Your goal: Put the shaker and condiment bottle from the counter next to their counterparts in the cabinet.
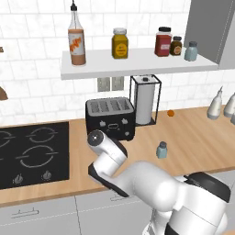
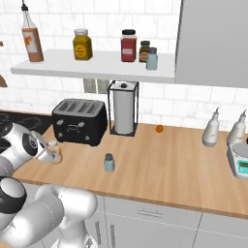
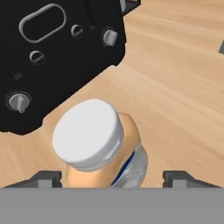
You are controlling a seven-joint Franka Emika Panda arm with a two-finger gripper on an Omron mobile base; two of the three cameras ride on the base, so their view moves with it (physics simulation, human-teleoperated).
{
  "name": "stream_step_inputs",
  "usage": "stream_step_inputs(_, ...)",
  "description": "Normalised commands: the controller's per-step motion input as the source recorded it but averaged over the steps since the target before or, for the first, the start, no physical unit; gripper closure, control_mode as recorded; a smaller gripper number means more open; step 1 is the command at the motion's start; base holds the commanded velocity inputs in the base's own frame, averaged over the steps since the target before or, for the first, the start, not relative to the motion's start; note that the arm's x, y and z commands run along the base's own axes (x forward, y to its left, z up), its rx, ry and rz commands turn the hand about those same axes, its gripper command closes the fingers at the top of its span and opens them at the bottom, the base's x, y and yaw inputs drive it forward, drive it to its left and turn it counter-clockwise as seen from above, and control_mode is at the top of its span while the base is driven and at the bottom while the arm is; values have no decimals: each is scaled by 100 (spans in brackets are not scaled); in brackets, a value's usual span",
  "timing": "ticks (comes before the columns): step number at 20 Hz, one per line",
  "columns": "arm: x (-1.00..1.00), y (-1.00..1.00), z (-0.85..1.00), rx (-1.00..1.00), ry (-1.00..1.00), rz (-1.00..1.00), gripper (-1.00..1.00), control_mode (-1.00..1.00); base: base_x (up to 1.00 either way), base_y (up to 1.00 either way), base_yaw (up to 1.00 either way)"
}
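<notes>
Straddling stubby orange condiment bottle (image 3: pixel 103 144), smooth white cap | gripper (image 3: pixel 114 178) jaws apart | wood-grain counter (image 3: pixel 183 92)

Black toaster (image 1: pixel 110 118) beside caged paper-towel roll (image 1: pixel 145 105)

Blue-grey shaker (image 1: pixel 161 149) upright on wooden counter (image 1: pixel 202 137), right of black toaster (image 1: pixel 110 118).
</notes>
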Motion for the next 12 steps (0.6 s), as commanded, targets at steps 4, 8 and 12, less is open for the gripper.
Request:
stream_step_inputs(4,0,0,0,0,0,0,100,-100,0,0,0)
stream_step_inputs(8,0,0,0,0,0,0,100,-100,0,0,0)
stream_step_inputs(12,1,17,0,0,0,0,100,-100,0,0,0)
